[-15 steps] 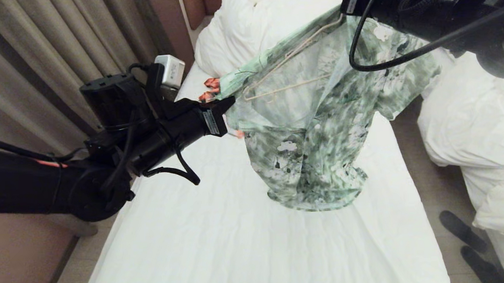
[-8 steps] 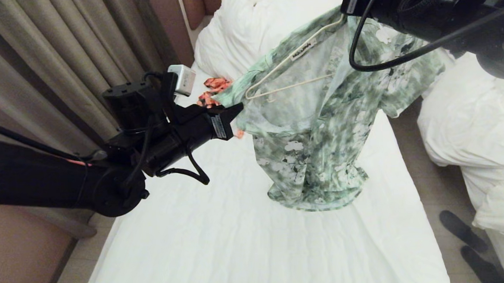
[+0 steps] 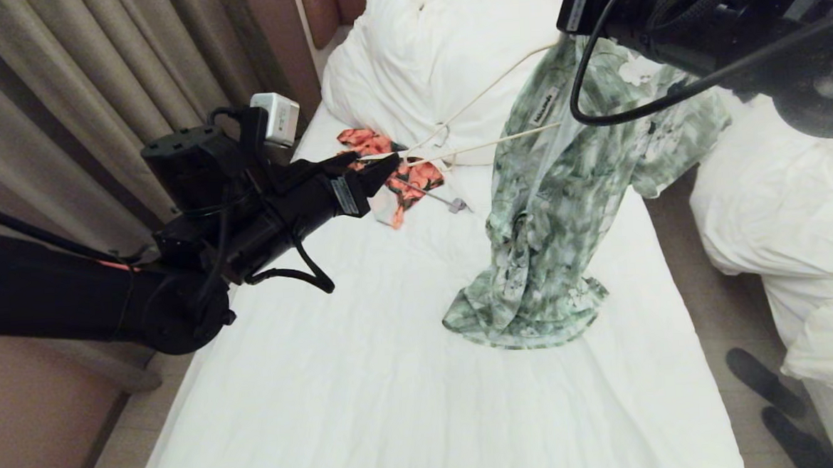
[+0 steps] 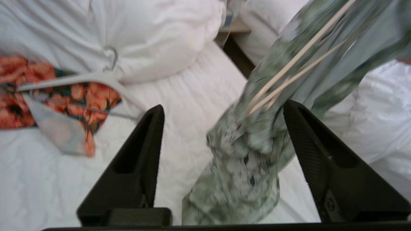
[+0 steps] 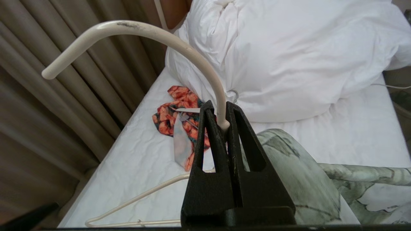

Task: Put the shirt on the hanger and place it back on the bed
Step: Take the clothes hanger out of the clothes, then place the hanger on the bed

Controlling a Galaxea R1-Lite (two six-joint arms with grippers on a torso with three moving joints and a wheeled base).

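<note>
The left gripper (image 3: 377,170) has let go of the shirt (image 3: 554,205) since a second ago, and the cloth has slid off the hanger's (image 3: 486,143) left end — now bare. Its fingers stand wide apart, beside that bare tip. The right gripper (image 5: 221,120) pinches the hanger's neck, holding it above the bed (image 3: 367,379), so the shirt hangs from the right shoulder only, hem touching the sheet. That side probably needs redoing.

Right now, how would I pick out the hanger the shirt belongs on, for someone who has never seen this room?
Find the long bed with the smooth white sheet. Above it the right gripper pinches the neck of the hanger, with the green shirt draped off one end. It is thin cream wire, unlike the thick white hanger lying on the orange garment.
</note>
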